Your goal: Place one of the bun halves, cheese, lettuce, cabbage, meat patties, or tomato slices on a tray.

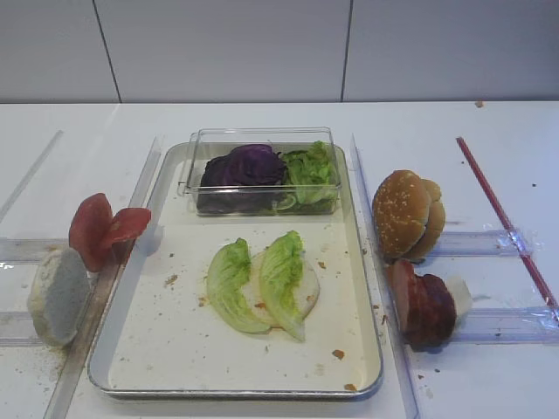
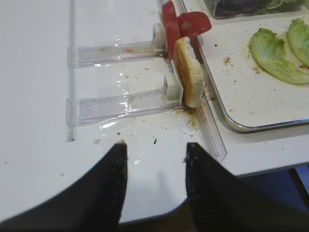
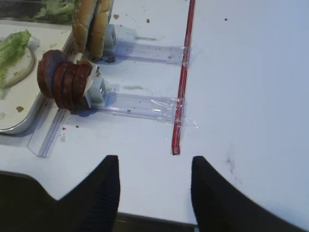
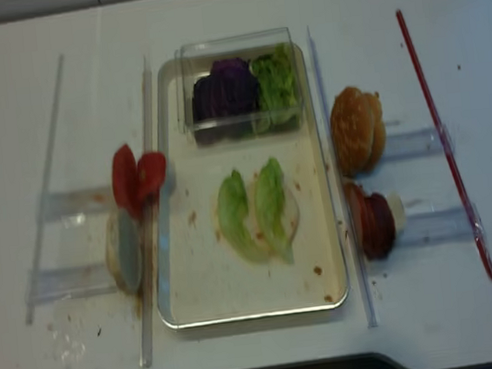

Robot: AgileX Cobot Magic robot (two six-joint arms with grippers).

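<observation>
So far the tray [image 1: 140, 336] held a pale bun half [image 1: 307, 284] under two lettuce leaves [image 1: 281, 271]; meat patties [image 3: 65, 85] were untouched. Both pincers, left pincer [image 2: 155, 162] and right pincer [image 3: 154, 176], hung about half open and empty.

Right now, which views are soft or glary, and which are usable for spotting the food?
Realsense: blurred throughout, lettuce mushy. Exterior high: sharper, slightly washed out; tray rim crisp. Right wrist: meat patties clear, glare on the plastic rails, near fingers dark. Left wrist: bun half sharp, tape glints.
</observation>
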